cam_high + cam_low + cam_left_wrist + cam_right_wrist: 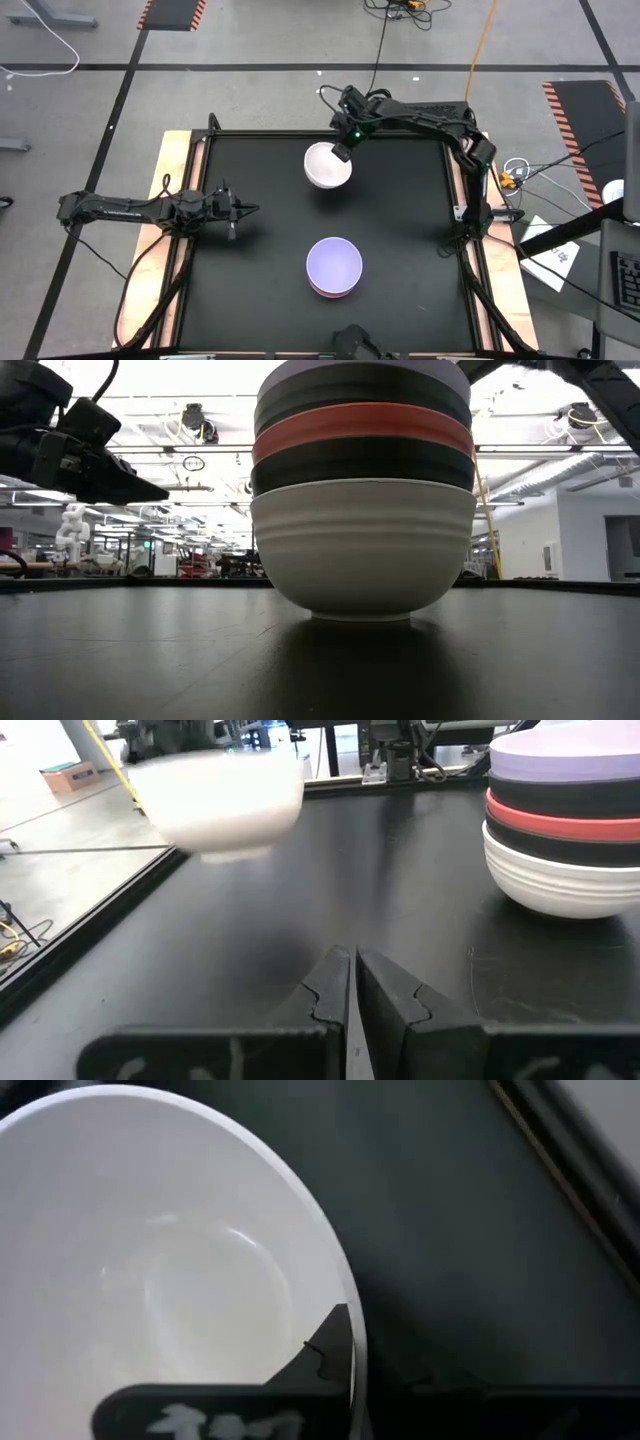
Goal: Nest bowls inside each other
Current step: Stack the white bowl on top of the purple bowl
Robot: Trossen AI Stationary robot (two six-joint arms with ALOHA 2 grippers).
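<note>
We see the right hand [341, 151] grasping the white bowl [327, 166] by its rim above the bench [250, 290], apart from the nested stack [334, 267]; the left hand [243, 210] is clenched.

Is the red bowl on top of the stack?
No, the lavender bowl tops the stack; the red bowl sits lower, between two black ones.

The stack [362, 490] is cut off at the low view's top edge, so its lavender top bowl barely shows. In the left wrist view the white bowl [218, 800] is blurred. In the right wrist view that bowl's rim hides the outer finger of the right gripper [345, 1355].
</note>
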